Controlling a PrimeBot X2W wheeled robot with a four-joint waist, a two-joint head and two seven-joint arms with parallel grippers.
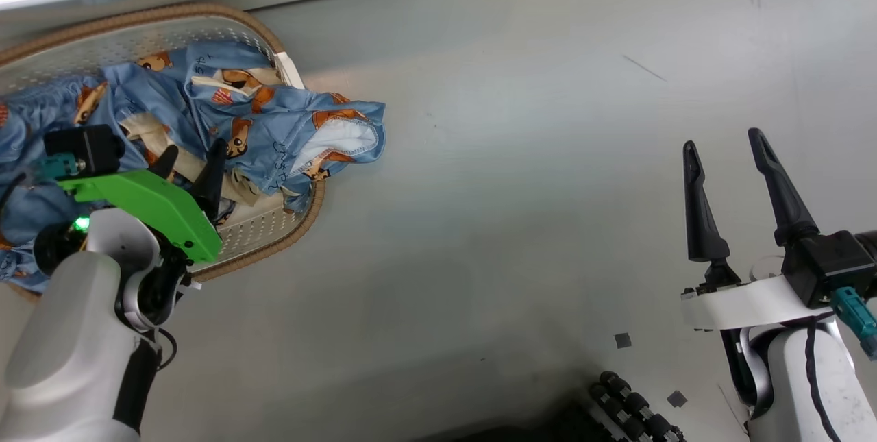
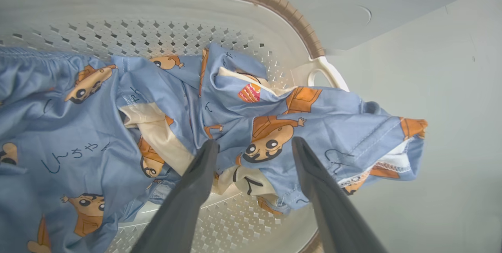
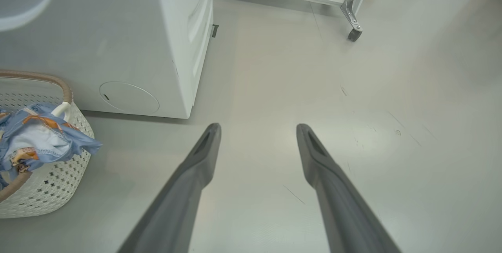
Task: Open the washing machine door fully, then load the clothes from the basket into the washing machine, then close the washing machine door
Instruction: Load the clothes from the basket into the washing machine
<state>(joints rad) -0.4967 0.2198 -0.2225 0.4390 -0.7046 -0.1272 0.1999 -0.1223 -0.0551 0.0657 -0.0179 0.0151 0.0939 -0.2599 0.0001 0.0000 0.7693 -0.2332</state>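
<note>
At the left, the clothes, printed with dark hiragana "しんちゃ", lie heaped in the basket beside the washing machine, one end draped over the rim, the left gripper slanting down just over them with jaws wide and empty, while at the right the right gripper hovers above the floor, fingers spread, holding nothing.

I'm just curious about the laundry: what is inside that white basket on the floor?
Blue clothes with cartoon prints lie in the basket, one end spilling over its rim beside the handle. Bare holed plastic shows around them. Whatever lies under the cloth is covered.
</note>
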